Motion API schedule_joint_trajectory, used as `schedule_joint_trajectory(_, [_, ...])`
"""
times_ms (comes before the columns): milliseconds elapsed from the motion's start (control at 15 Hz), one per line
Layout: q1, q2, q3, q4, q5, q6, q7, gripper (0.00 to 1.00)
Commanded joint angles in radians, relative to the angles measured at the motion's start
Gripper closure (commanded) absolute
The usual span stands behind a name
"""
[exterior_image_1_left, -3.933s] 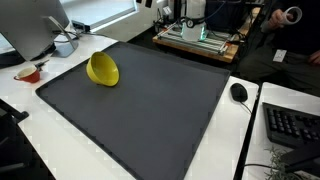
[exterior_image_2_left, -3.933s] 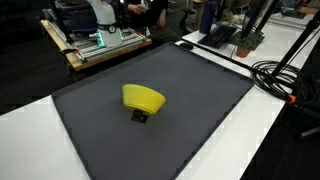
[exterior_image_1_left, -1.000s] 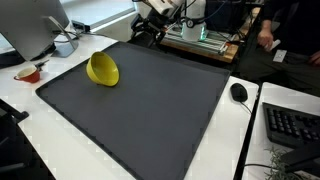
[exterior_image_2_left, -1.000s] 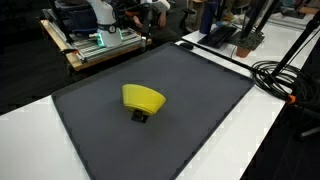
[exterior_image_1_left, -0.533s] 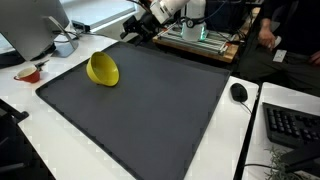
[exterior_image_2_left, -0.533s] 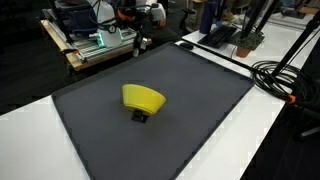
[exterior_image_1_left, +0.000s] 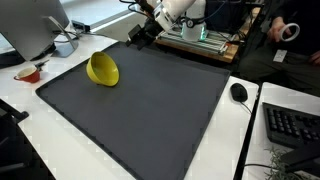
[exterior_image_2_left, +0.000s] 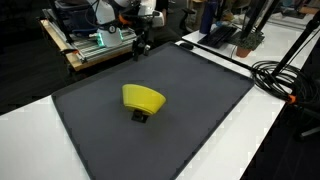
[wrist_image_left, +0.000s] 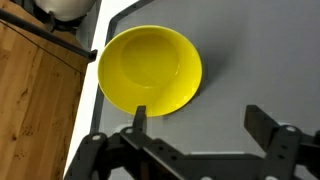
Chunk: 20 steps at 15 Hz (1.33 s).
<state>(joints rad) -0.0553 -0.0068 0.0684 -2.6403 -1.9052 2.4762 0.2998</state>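
A yellow bowl (exterior_image_1_left: 102, 69) sits tilted on the dark grey mat (exterior_image_1_left: 150, 105), propped on a small dark object (exterior_image_2_left: 140, 116) under its edge. It also shows in the exterior view (exterior_image_2_left: 143, 97) and in the wrist view (wrist_image_left: 150, 69). My gripper (exterior_image_1_left: 138, 36) hangs in the air over the mat's far edge, well away from the bowl, and also shows in an exterior view (exterior_image_2_left: 140, 44). In the wrist view its fingers (wrist_image_left: 205, 122) are spread wide with nothing between them.
A monitor stands beside the mat, with a small red dish (exterior_image_1_left: 30, 73). A mouse (exterior_image_1_left: 238, 92) and keyboard (exterior_image_1_left: 292, 124) lie on the white table. A wooden cart with equipment (exterior_image_2_left: 95, 45) stands behind. Cables (exterior_image_2_left: 275, 75) lie at the mat's side.
The arm has come into view from behind the mat and moved over its far edge. The bowl has not moved.
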Motion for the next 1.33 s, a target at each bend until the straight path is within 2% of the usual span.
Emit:
schedule_joint_trajectory(0, [0.024,-0.001,-0.024,0.0,0.004,0.0,-0.004,0.0])
schedule_joint_trajectory(267, [0.046,0.057,-0.012,-0.014,-0.19,-0.124,0.029,0.0])
schedule_joint_trajectory(467, [0.046,0.117,-0.017,-0.018,-0.27,-0.185,0.031,0.0])
schedule_joint_trajectory(733, [0.023,0.208,-0.034,-0.004,-0.253,-0.242,0.016,0.0])
schedule_joint_trajectory(800, [0.032,0.161,-0.02,-0.021,-0.237,-0.216,0.007,0.0])
schedule_joint_trajectory(1067, [0.022,0.205,-0.026,-0.01,-0.237,-0.235,0.007,0.0])
schedule_joint_trajectory(1267, [0.016,0.287,-0.033,0.031,-0.312,-0.274,0.061,0.0])
